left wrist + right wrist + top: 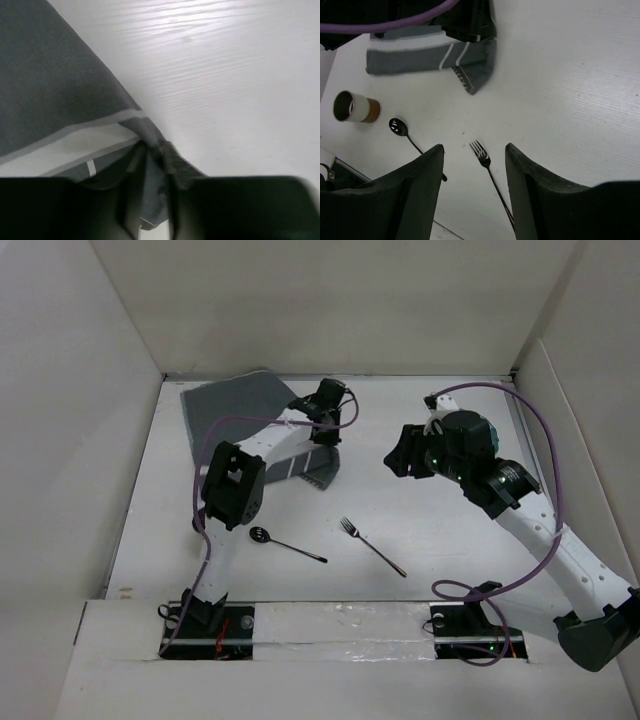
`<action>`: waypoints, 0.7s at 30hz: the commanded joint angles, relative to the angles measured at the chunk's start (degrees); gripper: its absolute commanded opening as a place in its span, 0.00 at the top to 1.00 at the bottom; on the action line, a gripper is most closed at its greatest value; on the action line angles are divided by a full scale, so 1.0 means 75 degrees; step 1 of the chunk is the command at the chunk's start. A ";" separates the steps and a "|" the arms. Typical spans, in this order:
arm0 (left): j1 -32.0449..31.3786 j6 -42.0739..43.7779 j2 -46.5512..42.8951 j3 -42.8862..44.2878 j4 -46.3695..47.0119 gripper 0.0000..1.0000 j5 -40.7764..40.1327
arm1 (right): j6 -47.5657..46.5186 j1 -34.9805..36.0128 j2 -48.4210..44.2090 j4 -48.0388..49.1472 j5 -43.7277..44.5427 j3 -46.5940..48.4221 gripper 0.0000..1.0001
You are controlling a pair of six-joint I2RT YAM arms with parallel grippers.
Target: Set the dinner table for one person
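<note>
Risk: left tool (pixel 152 155) pinches only the placemat (pixel 50 75) corner; I expect cloth slipping or bunching when dragged; right tool (pixel 475 150) open, empty.

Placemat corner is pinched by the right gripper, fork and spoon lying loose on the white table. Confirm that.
Wrong arm: the left gripper pinches the placemat corner, as the left wrist view shows. The fork and spoon do lie loose on the white table.

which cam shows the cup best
Right wrist view: the cup sits on the table beside the spoon, fully in sight. The top view does not show it, perhaps hidden under the left arm. The left wrist view shows placemat and table, no cup.
</note>
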 commanded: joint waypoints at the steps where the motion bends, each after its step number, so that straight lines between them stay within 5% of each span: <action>1: -0.0245 -0.0275 -0.0012 0.0828 -0.0144 0.78 0.0416 | -0.0048 -0.0027 -0.0066 -0.0048 -0.0013 0.0365 0.41; 4: -0.0246 -0.0392 -0.0337 0.0924 -0.0144 0.59 0.0279 | 0.0116 -0.0027 -0.0171 -0.0060 -0.0024 0.0260 0.37; 6: -0.0177 -0.0533 -0.0783 0.0375 0.0054 0.55 0.0091 | 0.0268 -0.0027 -0.0230 -0.0060 -0.0036 0.0178 0.37; 9: 0.0175 -0.1117 -0.2129 -0.1240 0.0675 0.55 -0.0191 | 0.0513 -0.0027 -0.0323 -0.0001 0.0022 -0.0080 0.70; 10: 0.0419 -0.1351 -0.2899 -0.1743 0.0850 0.60 -0.0261 | 0.0573 -0.0097 -0.0347 0.0034 0.0069 -0.0243 1.00; 16: 0.0703 -0.2607 -0.5552 -0.4921 0.1239 1.00 -0.1197 | 0.0796 -0.0097 -0.0324 0.0513 -0.0071 -0.0794 1.00; 19: 0.1053 -0.2607 -0.6117 -0.5732 0.0911 1.00 -0.1422 | 0.0960 -0.0097 0.0063 0.1264 -0.0200 -0.1146 0.99; 20: 0.1368 -0.2503 -0.6233 -0.5872 0.0888 1.00 -0.1260 | 0.1088 -0.0178 0.0446 0.1531 -0.0119 -0.1193 0.83; 21: 0.1371 -0.2479 -0.6269 -0.5874 0.0887 1.00 -0.1258 | 0.1182 -0.0179 0.0450 0.1534 -0.0118 -0.1193 0.83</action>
